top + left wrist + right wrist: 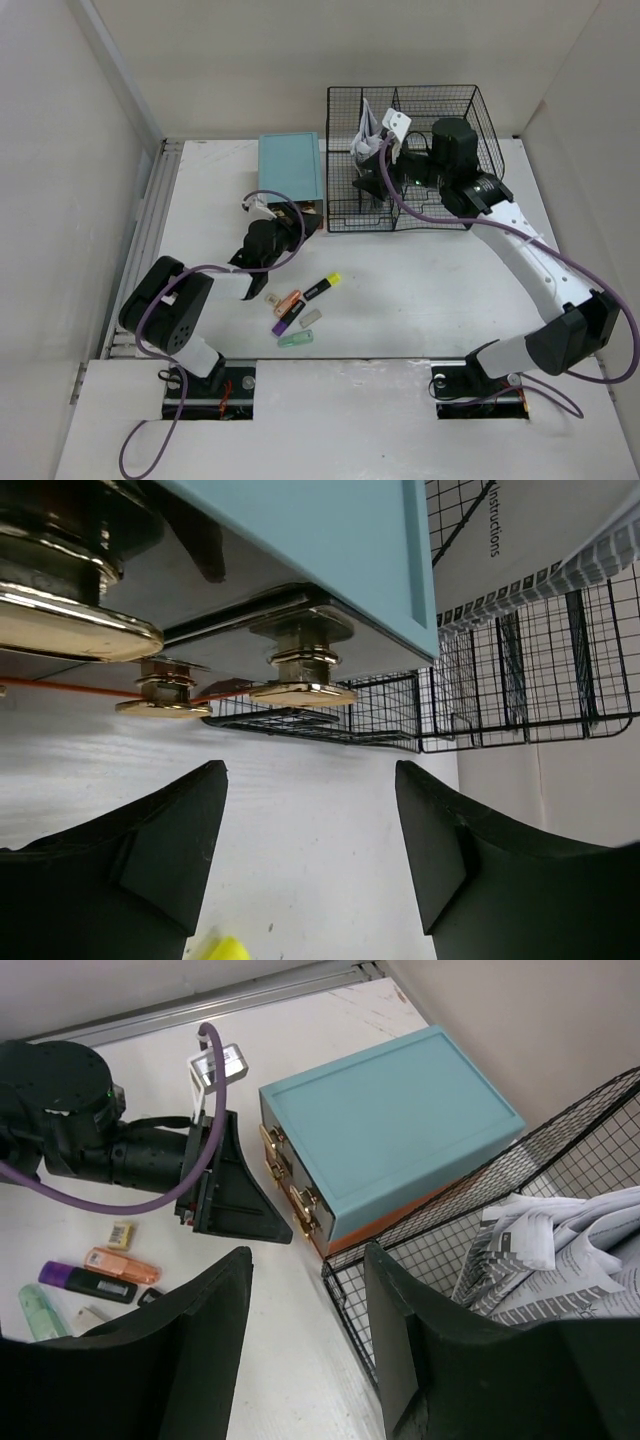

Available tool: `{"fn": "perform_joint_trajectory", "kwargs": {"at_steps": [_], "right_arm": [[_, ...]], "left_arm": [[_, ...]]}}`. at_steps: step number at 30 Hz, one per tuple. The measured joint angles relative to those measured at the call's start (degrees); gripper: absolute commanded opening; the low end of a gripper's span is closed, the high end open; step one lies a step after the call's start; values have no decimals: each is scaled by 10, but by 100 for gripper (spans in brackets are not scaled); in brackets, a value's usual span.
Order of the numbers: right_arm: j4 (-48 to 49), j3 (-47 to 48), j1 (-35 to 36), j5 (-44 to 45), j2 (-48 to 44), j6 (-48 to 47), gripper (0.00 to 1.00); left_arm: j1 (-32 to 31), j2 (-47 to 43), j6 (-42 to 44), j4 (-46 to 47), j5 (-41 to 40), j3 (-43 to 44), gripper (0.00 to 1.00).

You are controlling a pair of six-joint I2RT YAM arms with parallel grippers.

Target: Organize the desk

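Top view: the white-and-black right arm (530,260) is reaching across the large flat white table (430,290). Left wrist view: the left gripper's (310,775) jaws are standing apart, facing the small teal drawer box's (330,540) brass knobs (300,670). Right wrist view: the right gripper's (305,1260) jaws are gaping above the black wire-mesh rack's (450,1250) corner.

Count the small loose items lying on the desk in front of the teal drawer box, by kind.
Highlighter pens: 4 (yellow-capped, orange, purple, green)
Small pale blocks: 2 (one left of the orange pen, one right of the purple pen)
Total: 6
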Motion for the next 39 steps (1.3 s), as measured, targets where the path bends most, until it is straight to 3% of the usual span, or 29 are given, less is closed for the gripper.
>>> {"fn": "perform_joint_trajectory", "kwargs": {"at_steps": [12,16,20,24,26,31,39], "right_arm": [[0,-10,0,-8,0,3,54],[0,-10,0,-9,0,3,54],[0,-10,0,-10,0,3,54],[0,-10,0,-10,0,3,54],[0,-10,0,-10,0,3,54],[0,-10,0,-14,2,3,54],[0,-14,0,-22,5,3,54]], "left_arm": [[0,12,29,2,-51,36,60],[0,19,41,-9,-67,48,46],[0,33,47,-17,-78,52,42],[-3,37,47,-17,-81,57,27],[-3,37,47,-17,-81,57,25],[-6,31,43,-1,-84,41,25],[-42,-46,15,47,-92,-71,25]]}}
